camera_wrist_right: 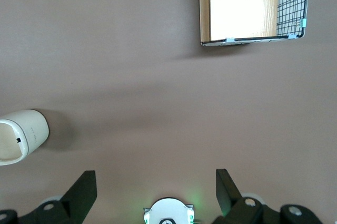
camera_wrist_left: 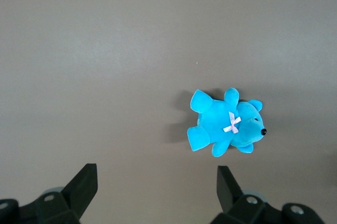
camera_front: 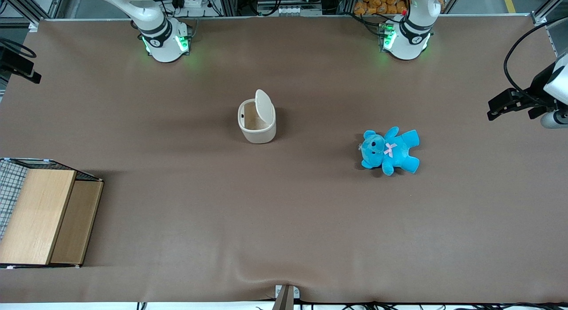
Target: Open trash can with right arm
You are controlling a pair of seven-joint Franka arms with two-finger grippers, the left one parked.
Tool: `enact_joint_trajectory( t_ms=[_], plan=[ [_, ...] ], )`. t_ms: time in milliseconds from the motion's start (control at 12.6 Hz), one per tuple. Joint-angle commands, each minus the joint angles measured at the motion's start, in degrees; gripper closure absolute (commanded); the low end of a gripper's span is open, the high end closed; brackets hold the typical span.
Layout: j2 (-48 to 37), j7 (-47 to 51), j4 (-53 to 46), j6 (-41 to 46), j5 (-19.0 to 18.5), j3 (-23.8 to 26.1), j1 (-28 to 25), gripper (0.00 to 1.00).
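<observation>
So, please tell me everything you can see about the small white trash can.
The trash can is a small cream-white bin, apparently plastic, with a rounded-square outline. It stands upright on the brown table cover, about midway between the two arms' ends. Its hinged flat lid is swung up and stands nearly upright, so the mouth is open and looks empty inside. A small dark mark sits on its rim. Nothing touches it: the claw hangs open and apart from it.

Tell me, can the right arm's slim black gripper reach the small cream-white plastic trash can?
Probably yes: the gripper hangs open over bare brown table, nothing standing between it and the trash can.
</observation>
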State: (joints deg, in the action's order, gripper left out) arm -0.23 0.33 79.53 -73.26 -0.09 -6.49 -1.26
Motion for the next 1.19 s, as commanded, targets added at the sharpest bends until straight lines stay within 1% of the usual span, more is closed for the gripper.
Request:
enact_joint_trajectory(
  t_ms=[0,238,396,792,1109],
  plan=[
    [-0.3,-0.68,1.07,-0.74,-1.14,-0.28,-0.41,0.0],
    [-0.3,-0.77,3.17,-2.41,-1.32,-0.46,-0.41,0.0],
    [-0.56,-0.77,5.81,-5.39,-1.49,-0.46,-0.41,0.0],
    [-0.39,-0.68,5.64,-5.14,-1.32,-0.46,-0.41,0.0],
    [-0.39,-0.77,6.17,-7.95,-1.32,-0.46,-0.41,0.0]
  ],
)
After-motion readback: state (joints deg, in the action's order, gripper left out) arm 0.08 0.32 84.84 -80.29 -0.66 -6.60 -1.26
